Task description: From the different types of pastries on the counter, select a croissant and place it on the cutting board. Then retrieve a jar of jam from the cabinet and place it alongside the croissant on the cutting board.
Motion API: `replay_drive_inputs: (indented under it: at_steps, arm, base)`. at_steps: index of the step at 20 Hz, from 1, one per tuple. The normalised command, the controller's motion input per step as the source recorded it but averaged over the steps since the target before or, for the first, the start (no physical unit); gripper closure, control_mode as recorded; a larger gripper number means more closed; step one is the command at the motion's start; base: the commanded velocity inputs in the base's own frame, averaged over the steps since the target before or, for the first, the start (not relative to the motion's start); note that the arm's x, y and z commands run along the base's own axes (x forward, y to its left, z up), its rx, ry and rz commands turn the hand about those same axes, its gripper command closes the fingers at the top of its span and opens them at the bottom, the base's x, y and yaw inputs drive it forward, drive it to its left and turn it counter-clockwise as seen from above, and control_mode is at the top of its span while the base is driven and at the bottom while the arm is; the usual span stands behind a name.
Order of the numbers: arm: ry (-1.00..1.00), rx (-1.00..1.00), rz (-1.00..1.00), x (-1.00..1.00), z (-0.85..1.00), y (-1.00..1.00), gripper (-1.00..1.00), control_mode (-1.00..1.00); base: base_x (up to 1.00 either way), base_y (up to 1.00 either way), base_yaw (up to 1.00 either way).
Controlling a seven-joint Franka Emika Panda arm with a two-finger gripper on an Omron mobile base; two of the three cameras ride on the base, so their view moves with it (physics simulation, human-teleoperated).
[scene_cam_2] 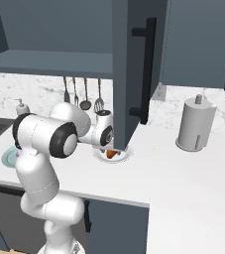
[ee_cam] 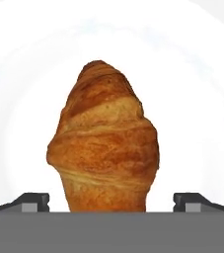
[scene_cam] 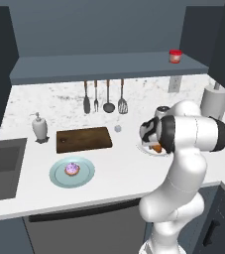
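The croissant [ee_cam: 103, 143], golden orange-brown, lies on a white plate [ee_cam: 197, 99] and sits between my two fingertips. My gripper [ee_cam: 111, 201] is open, its fingers [ee_cam: 32, 201] wide on either side of the pastry and apart from it. From the left base the croissant [scene_cam: 156, 148] peeks out under my hand on the counter [scene_cam: 124, 173]. The dark cutting board [scene_cam: 84, 139] lies bare to the left. A round pink-frosted pastry [scene_cam: 72, 169] rests on a light blue plate [scene_cam: 86, 173]. The red jar of jam [scene_cam: 175, 56] stands on the cabinet shelf [scene_cam: 109, 67].
A soap dispenser [scene_cam: 39, 127] and a sink [scene_cam: 0, 168] are at the left. Utensils [scene_cam: 104, 96] hang on the back wall. A paper towel roll [scene_cam_2: 195, 124] stands at the right. An open cabinet door [scene_cam_2: 131, 69] hangs just above my hand.
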Motion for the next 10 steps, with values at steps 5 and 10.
replay_drive_inputs:
  at_steps: [5,10]
  arm:
    - [0.01,0.0,0.0,0.01,-0.14,0.0,1.0,-1.0]
    - [0.0,-0.01,0.01,0.0,0.05,0.05,1.0,-1.0]
  base:
    - [0.0,0.0,0.0]
    - [0.0,0.0,0.0]
